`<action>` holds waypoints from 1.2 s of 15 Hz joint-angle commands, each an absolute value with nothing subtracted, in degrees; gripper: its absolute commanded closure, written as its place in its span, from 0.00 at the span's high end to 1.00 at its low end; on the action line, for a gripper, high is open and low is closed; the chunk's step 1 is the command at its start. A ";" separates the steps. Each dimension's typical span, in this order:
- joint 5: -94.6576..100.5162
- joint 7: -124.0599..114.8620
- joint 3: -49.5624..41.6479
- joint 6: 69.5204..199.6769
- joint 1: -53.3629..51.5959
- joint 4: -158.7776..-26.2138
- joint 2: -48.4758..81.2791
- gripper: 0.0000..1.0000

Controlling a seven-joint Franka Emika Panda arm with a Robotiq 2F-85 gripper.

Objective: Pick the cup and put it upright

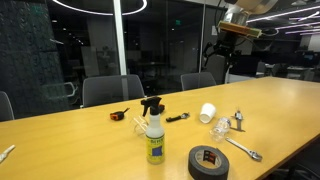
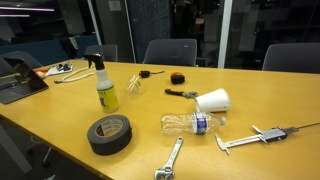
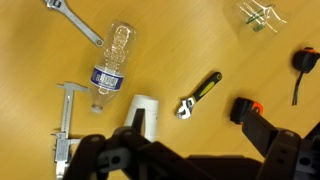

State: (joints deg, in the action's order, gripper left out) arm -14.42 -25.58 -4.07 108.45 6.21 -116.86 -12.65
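Cup [image 3: 145, 108] partly behind gripper [image 3: 188, 163]

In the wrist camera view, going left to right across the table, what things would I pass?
caliper → plastic bottle → cup → small yellow-handled wrench → black-and-orange object

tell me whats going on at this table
A robot arm's tool hangs high above the wooden table, open and holding nothing. The white cup it is meant to stand upright lies on its side next to a clear plastic bottle. Nothing has been grasped yet.
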 commanded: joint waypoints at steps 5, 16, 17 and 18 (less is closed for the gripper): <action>-19.97 -33.61 -9.55 96.51 10.11 -97.99 10.28 1.00; -30.80 -51.09 -13.62 82.62 19.47 -76.72 33.47 1.00; -31.88 -52.68 -13.33 82.72 19.89 -75.69 34.66 1.00; -32.81 -53.71 -12.95 83.19 20.20 -74.75 35.73 1.00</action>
State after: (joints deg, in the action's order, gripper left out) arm -29.56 -48.41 -13.86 85.66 18.93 -81.53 31.12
